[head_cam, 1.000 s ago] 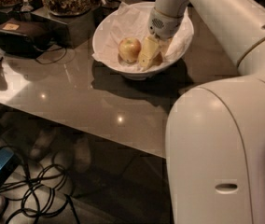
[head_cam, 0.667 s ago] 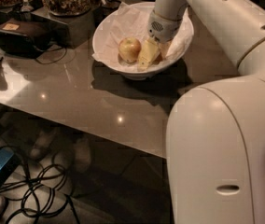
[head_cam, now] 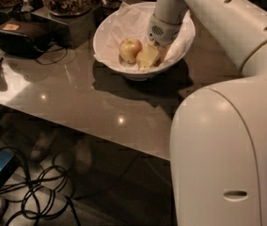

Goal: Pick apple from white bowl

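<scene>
Two apples lie in the white bowl [head_cam: 112, 64], which stands on the table [head_cam: 77, 98] toward its far edge, well back from the near edge. One, a paler yellow apple [head_cam: 130, 49], sits in plain sight in the bowl's left half as the camera sees it. The apple [head_cam: 164, 51] to be picked, the orange-red one, shows only as a sliver near the bowl's middle, directly under the arm's wrist and between the gripper's fingers. The gripper is low inside the bowl, over the target with its fingers around it, and with the paler apple on its camera-left flank. The gripper is fairly narrow and closing; whether it is holding the fruit cannot be told. Judgement: the coming move turns on the target lying between the closing fingers. A round fruit offers no long axis to favour, and only one arm serves. The flared rim and crumpled paper lining [head_cam: 124, 21] close in the sides, and straight up is open. Dark containers [head_cam: 67, 13] along the far edge stand near the bowl's left rim, so a vertical lift looks safest.
</scene>
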